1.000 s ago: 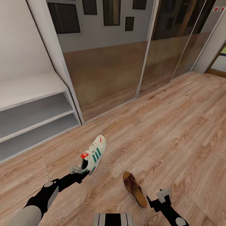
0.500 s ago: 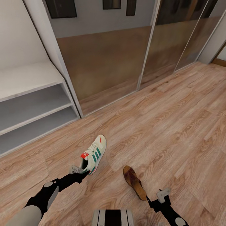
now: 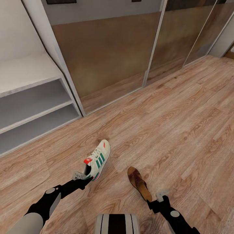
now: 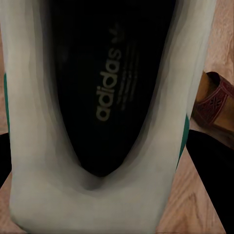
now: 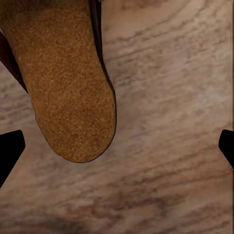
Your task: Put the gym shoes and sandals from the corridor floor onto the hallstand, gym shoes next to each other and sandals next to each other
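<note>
The left end effector (image 3: 85, 175) pinches the gym shoe's (image 3: 97, 160) heel, toe pointing away and slightly right; the spread right end effector (image 3: 155, 202) hovers at the sandal's (image 3: 139, 183) near heel.

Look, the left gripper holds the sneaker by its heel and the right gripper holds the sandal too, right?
Not quite. The right gripper is open and empty, near the sandal's heel on the floor, as the right wrist view shows. The left gripper does hold the sneaker.

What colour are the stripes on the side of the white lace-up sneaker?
Green. The cream-white lace-up sneaker shows its green side stripes best in the head view.
</note>
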Robot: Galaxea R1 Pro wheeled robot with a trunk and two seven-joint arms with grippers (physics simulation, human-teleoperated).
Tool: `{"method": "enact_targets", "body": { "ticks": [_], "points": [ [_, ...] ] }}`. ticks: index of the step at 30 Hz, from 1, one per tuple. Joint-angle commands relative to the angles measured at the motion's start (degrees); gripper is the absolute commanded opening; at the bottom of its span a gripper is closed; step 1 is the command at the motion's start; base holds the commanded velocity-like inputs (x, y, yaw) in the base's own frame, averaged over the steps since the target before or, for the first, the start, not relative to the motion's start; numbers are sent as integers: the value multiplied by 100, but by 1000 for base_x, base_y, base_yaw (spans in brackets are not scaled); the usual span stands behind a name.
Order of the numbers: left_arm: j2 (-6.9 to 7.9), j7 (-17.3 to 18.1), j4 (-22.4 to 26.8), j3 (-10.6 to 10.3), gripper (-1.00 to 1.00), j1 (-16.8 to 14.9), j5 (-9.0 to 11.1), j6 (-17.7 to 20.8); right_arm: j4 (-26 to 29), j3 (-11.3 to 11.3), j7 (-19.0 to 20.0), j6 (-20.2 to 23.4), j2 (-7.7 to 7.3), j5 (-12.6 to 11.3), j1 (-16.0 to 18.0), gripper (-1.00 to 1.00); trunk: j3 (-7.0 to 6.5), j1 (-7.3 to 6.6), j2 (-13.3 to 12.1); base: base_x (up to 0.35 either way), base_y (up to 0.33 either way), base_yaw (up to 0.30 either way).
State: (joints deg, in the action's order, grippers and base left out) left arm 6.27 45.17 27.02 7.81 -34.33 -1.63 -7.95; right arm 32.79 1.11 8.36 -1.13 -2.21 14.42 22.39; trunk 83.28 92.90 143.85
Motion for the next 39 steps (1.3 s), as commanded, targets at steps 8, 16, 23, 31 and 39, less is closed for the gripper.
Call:
{"method": "enact_targets", "body": {
  "ticks": [8, 16, 23, 31, 39],
  "points": [
    [-17, 27, -4, -8, -100, -5, -13, -27, 275, 40, 50, 293, 7, 42, 10, 100, 93, 9, 7, 0, 0, 0],
    [-20, 27, -4, -12, -100, -4, -13, -31, 334, 52, 45, 312, -6, 43, 11, 100, 93, 9, 7, 0, 0, 0],
    [-28, 27, -4, -38, -100, -4, -13, -23, 341, 41, 48, 296, 1, 45, 11, 100, 225, 25, 15, 0, 0, 0],
    [-37, 27, -4, -47, -100, -4, -13, -44, 312, -9, 58, -367, 1, 68, 11, 100, 248, 27, 16, 0, 0, 0],
    [-31, 28, -4, -49, -100, -4, -13, -48, 277, -14, 64, -745, -25, 94, 11, 100, 248, 27, 16, 0, 0, 0]
  ]
}}
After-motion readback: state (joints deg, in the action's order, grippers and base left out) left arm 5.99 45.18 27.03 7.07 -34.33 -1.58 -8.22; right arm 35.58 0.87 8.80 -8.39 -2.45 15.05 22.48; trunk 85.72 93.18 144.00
